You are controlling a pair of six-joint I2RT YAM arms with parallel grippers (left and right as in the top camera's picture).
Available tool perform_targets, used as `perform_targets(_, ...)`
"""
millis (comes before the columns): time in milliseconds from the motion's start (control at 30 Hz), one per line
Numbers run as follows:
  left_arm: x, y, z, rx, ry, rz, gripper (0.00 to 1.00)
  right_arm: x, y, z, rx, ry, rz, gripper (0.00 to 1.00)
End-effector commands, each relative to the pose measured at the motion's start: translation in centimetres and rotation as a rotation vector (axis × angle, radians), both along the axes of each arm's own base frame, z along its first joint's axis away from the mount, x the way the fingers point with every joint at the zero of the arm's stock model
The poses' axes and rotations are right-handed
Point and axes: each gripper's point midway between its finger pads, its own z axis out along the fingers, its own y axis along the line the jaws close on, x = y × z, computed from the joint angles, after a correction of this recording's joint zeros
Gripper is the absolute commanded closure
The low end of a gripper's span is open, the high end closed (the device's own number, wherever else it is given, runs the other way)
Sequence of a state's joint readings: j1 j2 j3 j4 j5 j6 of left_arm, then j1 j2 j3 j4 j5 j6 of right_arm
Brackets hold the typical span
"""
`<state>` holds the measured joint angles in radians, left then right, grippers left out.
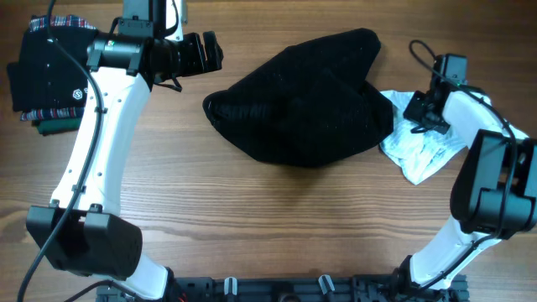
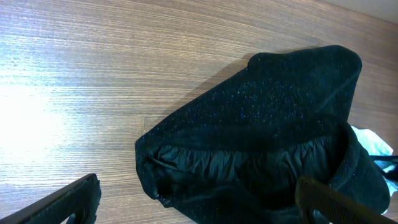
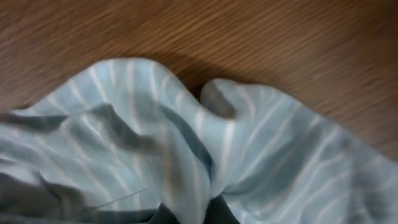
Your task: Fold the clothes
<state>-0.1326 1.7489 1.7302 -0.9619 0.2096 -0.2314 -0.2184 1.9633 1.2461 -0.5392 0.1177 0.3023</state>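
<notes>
Crumpled black glittery garment (image 1: 306,105) lies in the middle of the counter (image 1: 252,218); left hand (image 1: 211,52), fingers apart, should pinch its edge cleanly; right hand (image 1: 418,111), fingers shut, sits over pale blue striped cloth (image 1: 424,153).

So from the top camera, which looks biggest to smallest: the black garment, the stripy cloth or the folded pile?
1. Black garment, clearly largest.
2-3. Folded pile and striped cloth look about alike; each is partly hidden, so no ranking.
</notes>
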Motion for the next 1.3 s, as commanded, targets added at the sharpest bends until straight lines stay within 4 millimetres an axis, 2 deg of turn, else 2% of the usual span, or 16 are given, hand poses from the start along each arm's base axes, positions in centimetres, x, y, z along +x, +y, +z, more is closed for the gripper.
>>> perform_targets(0,0.2,-0.1,0.0,-0.007,0.002,0.008,0.0,2.3,-5.9,8.8,-0.093,-0.185,-0.129,0.96)
perform_targets(167,0.2,-0.1,0.0,-0.007,0.002,0.008,0.0,2.3,-11.2,19.8,-0.173,-0.381,-0.2,0.96)
perform_targets(267,0.2,-0.1,0.0,-0.008,0.002,0.008,0.0,1.5,-13.1,24.8,-0.219,-0.461,-0.225,0.96)
perform_targets(367,0.2,-0.1,0.0,-0.008,0.002,0.008,0.0,0.7,-13.6,26.4,-0.236,-0.473,-0.231,0.96)
perform_targets(533,0.1,-0.1,0.0,-0.008,0.004,0.008,0.0,-0.7,-13.6,24.7,-0.218,-0.397,-0.284,0.96)
perform_targets(567,0.1,-0.1,0.0,-0.007,0.004,0.008,0.0,-1.0,-13.7,24.5,-0.217,-0.386,-0.306,0.89)
perform_targets(600,0.1,-0.1,0.0,-0.006,0.006,0.006,0.0,-1.2,-13.7,24.3,-0.21,-0.379,-0.321,0.46)
perform_targets(633,0.0,0.0,-0.1,-0.005,0.008,0.006,0.0,-1.3,-13.6,24.2,-0.207,-0.373,-0.32,0.1)
perform_targets(667,0.0,0.0,-0.1,-0.005,0.01,0.006,0.0,-1.4,-13.5,24.1,-0.206,-0.367,-0.32,0.0)
perform_targets(833,-0.1,0.0,-0.1,-0.005,0.013,0.006,0.0,-1.5,-13.0,23.7,-0.18,-0.356,-0.307,0.0)
perform_targets(933,-0.1,0.0,-0.1,-0.005,0.013,0.006,0.0,-1.1,-11.9,23.3,-0.116,-0.357,-0.27,0.01)
perform_targets(967,-0.1,0.0,-0.1,-0.005,0.013,0.006,0.0,-1.1,-11.4,23.1,-0.093,-0.354,-0.261,0.02)
perform_targets(1067,-0.1,0.0,-0.1,-0.005,0.014,0.006,0.0,-1.3,-8.6,21.8,0.058,-0.322,-0.2,0.15)
perform_targets(1133,-0.2,0.0,-0.2,-0.004,0.017,0.006,0.0,-1.8,-6.6,20.7,0.155,-0.282,-0.168,0.31)
perform_targets(1233,-0.3,0.0,-0.3,-0.003,0.023,0.006,0.0,-3.3,-3.4,17.8,0.274,-0.176,-0.127,0.87)
perform_targets(1267,-0.3,0.0,-0.3,-0.003,0.025,0.006,0.0,-3.6,-2.6,17.0,0.294,-0.154,-0.104,0.92)
